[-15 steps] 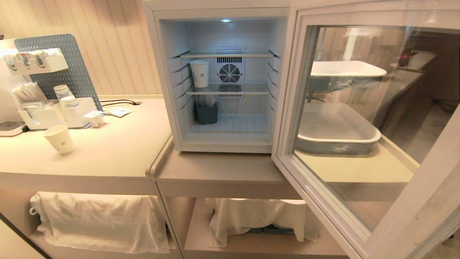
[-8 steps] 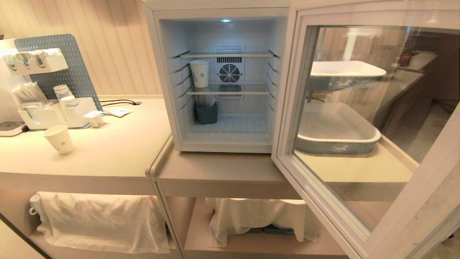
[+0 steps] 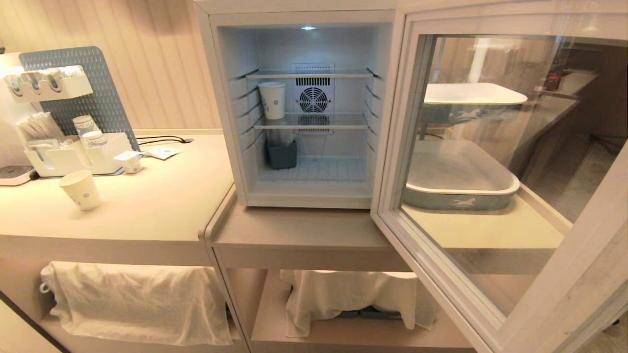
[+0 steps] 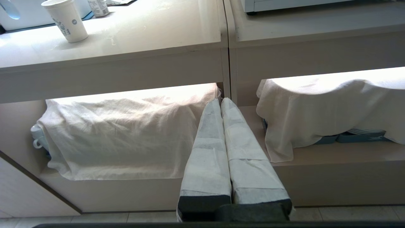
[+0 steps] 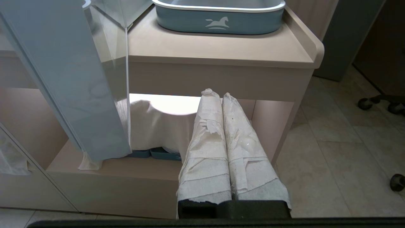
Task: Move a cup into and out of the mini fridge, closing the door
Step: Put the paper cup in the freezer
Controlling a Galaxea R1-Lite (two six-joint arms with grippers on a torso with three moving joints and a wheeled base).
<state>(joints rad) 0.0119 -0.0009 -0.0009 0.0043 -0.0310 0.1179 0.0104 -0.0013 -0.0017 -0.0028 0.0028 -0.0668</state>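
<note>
The mini fridge [image 3: 216,98] stands open on the counter, lit inside. Its door [image 3: 395,147] is swung wide to the right, and the door's edge [image 5: 63,79] also shows in the right wrist view. One white paper cup [image 3: 272,100] stands upright at the left of the fridge's middle shelf. A second cup [image 3: 81,190] stands on the left counter and is seen again as the cup [image 4: 66,20] in the left wrist view. Neither arm is in the head view. My left gripper [image 4: 220,100] is shut and empty, low before the counter's lower shelf. My right gripper [image 5: 215,93] is shut and empty, below the counter beside the door.
A white organizer [image 3: 73,157] with stacked cups and a creamer tub [image 3: 131,162] sit at the left back. A small dark bin [image 3: 282,154] is on the fridge floor. A grey tray [image 3: 461,201] shows through the door glass. White cloths [image 3: 137,299] drape the lower shelves.
</note>
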